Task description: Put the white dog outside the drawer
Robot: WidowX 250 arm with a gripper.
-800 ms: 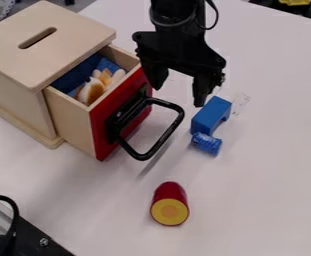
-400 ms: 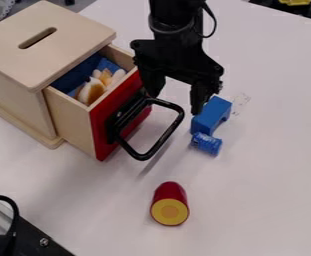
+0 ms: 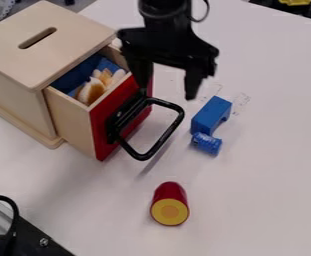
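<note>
Drawer's open, but the dog isn't out yet

So the small white-and-tan toy dog [image 3: 93,90] is sitting inside the pulled-out wooden drawer with the red front [image 3: 73,121], and I'd say the grab, the lift and the set-down outside are all left to do. The black two-finger gripper [image 3: 168,94] has its fingers spread wide with nothing between them. Compared with the earlier frame it's shifted left and a bit up in the view, over toward the drawer, while the dog hasn't budged
</note>
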